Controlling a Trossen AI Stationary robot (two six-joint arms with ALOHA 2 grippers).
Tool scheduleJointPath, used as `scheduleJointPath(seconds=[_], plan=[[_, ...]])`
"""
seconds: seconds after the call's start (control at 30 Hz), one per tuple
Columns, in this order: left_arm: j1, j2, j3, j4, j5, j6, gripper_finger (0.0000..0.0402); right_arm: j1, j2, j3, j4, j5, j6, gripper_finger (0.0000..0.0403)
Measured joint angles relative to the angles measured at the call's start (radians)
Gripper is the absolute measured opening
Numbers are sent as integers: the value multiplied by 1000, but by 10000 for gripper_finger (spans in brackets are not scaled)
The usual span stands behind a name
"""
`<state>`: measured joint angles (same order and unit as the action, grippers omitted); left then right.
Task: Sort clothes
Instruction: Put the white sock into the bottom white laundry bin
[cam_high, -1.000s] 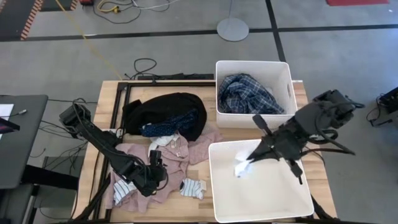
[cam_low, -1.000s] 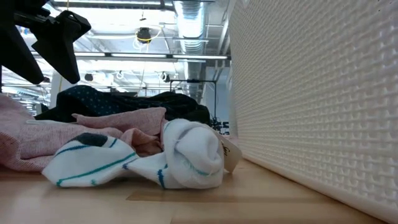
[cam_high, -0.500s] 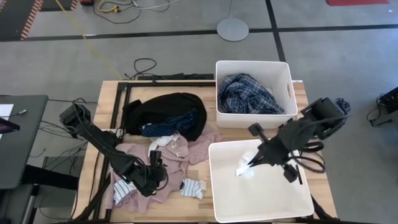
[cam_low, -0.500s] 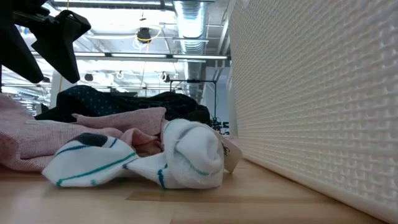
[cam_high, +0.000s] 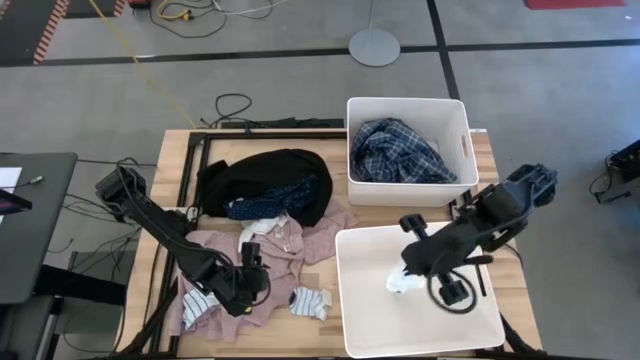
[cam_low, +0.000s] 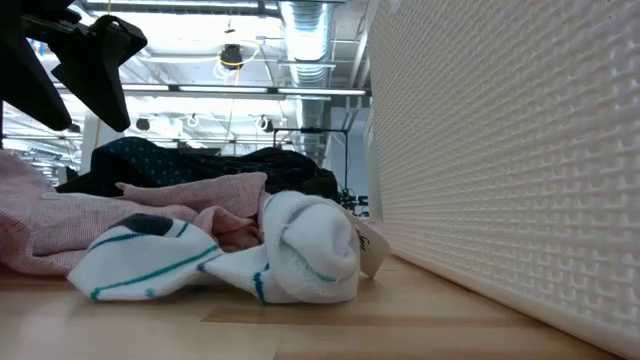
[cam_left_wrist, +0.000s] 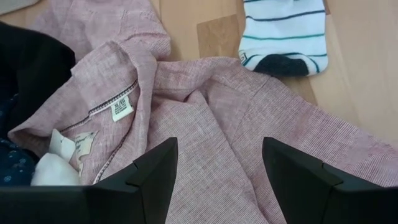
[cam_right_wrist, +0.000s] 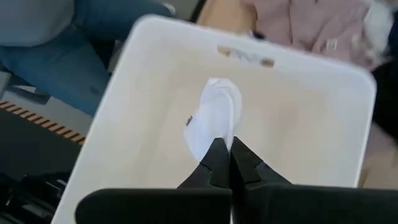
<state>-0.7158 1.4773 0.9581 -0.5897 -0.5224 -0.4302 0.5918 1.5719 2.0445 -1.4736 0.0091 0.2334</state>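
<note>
My right gripper (cam_high: 408, 276) is shut on a small white sock (cam_right_wrist: 214, 118) and hangs over the near white bin (cam_high: 350, 300). My left gripper (cam_left_wrist: 214, 177) stands open above the pink shirt (cam_left_wrist: 205, 118), touching nothing. A striped sock (cam_left_wrist: 283, 34) lies on the table beside the shirt, and one more striped item lies on its near left part. The black garment (cam_high: 265, 175) and the navy dotted one (cam_high: 270, 203) lie piled at the table's far left. The blue-white plaid shirt (cam_high: 400, 150) lies in the far bin (cam_high: 460, 120). My right gripper pinches the white sock by its upper end (cam_right_wrist: 221, 138) between its two fingertips. The fingers slant downward from the table's right side. The sock hangs below them inside the near bin's outline; whether its lower end touches the bin floor I cannot tell.
The two white bins fill the table's right half, the near one's ribbed wall (cam_low: 500, 150) close to the socks. A black metal frame (cam_high: 200, 140) lies at the far left. In the right wrist view a person in jeans (cam_right_wrist: 74, 56) sits beyond the table.
My right gripper has sunk toward the near bin's floor with the white sock and gone a little toward the near edge. Its wrist has rolled and tipped further downward. It has stayed shut on the sock, which still hangs below it.
</note>
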Motion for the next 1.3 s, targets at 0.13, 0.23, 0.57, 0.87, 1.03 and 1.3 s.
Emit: scheduleJointPath(seconds=[0.13,0.23,0.57,0.87,1.03,1.3], plan=[[0,0,0,10,0,12,228,3,0,-89,-3,1,55,0],[0,0,0,10,0,16,228,4,0,-155,-8,1,102,0],[13,0,0,15,0,26,228,18,0,-331,60,-3,161,3],[20,0,0,101,32,89,228,17,0,-467,88,-7,237,40],[20,0,0,152,67,134,228,17,-2,-506,138,-6,264,65],[22,0,0,160,73,139,228,23,-3,-542,173,16,291,119]])
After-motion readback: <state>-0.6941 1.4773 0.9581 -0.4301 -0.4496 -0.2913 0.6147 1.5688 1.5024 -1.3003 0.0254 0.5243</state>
